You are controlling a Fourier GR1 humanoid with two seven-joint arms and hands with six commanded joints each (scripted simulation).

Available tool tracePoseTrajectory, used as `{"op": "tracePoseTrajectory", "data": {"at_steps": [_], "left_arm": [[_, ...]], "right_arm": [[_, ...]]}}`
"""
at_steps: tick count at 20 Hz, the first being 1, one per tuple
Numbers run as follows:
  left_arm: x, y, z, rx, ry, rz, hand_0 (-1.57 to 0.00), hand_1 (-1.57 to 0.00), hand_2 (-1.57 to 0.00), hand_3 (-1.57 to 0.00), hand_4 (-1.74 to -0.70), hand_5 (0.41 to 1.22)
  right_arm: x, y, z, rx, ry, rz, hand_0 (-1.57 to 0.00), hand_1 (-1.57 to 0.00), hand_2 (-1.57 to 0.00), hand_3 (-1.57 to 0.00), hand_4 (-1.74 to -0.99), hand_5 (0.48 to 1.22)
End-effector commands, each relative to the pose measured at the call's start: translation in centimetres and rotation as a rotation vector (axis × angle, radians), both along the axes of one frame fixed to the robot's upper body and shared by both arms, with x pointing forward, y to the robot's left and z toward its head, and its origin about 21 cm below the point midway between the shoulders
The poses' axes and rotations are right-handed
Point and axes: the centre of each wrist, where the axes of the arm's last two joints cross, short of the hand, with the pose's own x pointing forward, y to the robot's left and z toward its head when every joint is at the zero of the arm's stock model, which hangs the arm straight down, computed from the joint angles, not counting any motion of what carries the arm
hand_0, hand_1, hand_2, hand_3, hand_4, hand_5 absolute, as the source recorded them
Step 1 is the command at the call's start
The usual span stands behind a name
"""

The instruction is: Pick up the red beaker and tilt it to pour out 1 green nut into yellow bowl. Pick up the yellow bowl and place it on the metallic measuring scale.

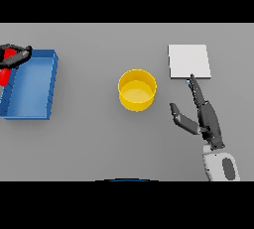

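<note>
The red beaker (pixel 5 74) is sitting at the counter's (pixel 89 143) far left edge, beside a blue tray (pixel 31 84), with the left robot hand (pixel 15 57) curling around it. The yellow bowl (pixel 137 90) is standing mid-counter. The right robot hand (pixel 204 119) is lying open, fingers pointing toward the scale (pixel 188 60).

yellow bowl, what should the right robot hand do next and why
Probably slide left and close around the yellow bowl. The right robot hand lies open just right of it, not touching, and the bowl is still off the metallic scale. The left robot hand holds the red beaker over the blue bin.
</note>
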Motion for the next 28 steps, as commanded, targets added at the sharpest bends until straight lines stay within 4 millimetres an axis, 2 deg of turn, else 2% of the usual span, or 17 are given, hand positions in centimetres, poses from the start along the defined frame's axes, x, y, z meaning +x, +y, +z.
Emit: {"op": "tracePoseTrajectory", "data": {"at_steps": [1,3,6,9,10,13,16,18,23,28], "left_arm": [[-0.1,0.2,0.4,0.034,0.021,-0.018,-0.48,-0.44,-0.42,-0.43,-0.92,0.651],[0.0,0.0,-0.1,0.076,0.072,-0.028,-0.31,-0.28,-0.27,-0.28,-0.84,0.632],[-0.1,-0.1,-0.4,0.132,0.077,-0.026,-0.16,-0.14,-0.14,-0.14,-0.80,0.627],[0.2,-0.4,-0.1,0.140,0.019,-0.041,-0.08,-0.07,-0.07,-0.07,-0.78,0.631],[0.1,-0.4,-0.1,0.124,-0.004,-0.036,-0.06,-0.06,-0.06,-0.06,-0.78,0.633],[-0.2,-1.1,-0.1,0.066,-0.060,-0.059,-0.03,-0.03,-0.03,-0.03,-0.79,0.652],[-0.1,-1.4,-0.3,0.046,-0.064,-0.057,-0.02,-0.01,-0.01,-0.01,-0.80,0.666],[-0.2,-2.1,-0.5,0.031,-0.063,-0.068,-0.01,-0.01,-0.01,-0.01,-0.80,0.678],[-0.6,-2.0,-0.9,0.025,-0.054,-0.068,0.00,0.00,0.00,0.00,-0.81,0.688],[-0.4,-1.6,-0.2,0.033,-0.051,-0.068,0.00,0.00,0.00,0.00,-0.81,0.692]], "right_arm": [[0.1,0.0,0.0,0.007,0.004,-0.004,0.00,0.00,0.00,0.00,-1.155,0.670],[0.4,-0.1,0.1,-0.005,0.001,-0.003,0.00,0.00,0.00,0.00,-1.155,0.670],[0.3,0.0,0.1,-0.035,-0.009,-0.017,0.00,0.00,0.00,0.00,-1.158,0.665],[0.5,0.8,0.3,-0.046,0.009,-0.023,0.00,0.00,0.00,0.00,-1.144,0.644],[0.6,0.8,0.7,-0.097,0.026,-0.046,0.00,0.00,0.00,0.00,-1.131,0.631],[1.4,0.8,1.4,-0.196,-0.015,0.080,0.00,0.00,0.00,0.00,-1.080,0.662],[3.1,0.1,3.4,-0.457,-0.019,0.172,0.00,0.00,0.00,0.00,-1.122,0.649],[4.2,0.9,4.2,-0.610,-0.053,0.242,0.00,0.00,0.00,0.00,-1.132,0.631],[6.9,2.8,6.0,-0.920,-0.162,0.449,0.00,0.00,0.00,0.00,-1.157,0.635],[9.0,4.6,5.6,-1.109,-0.190,0.613,0.00,0.00,0.00,0.00,-1.156,0.642]]}}
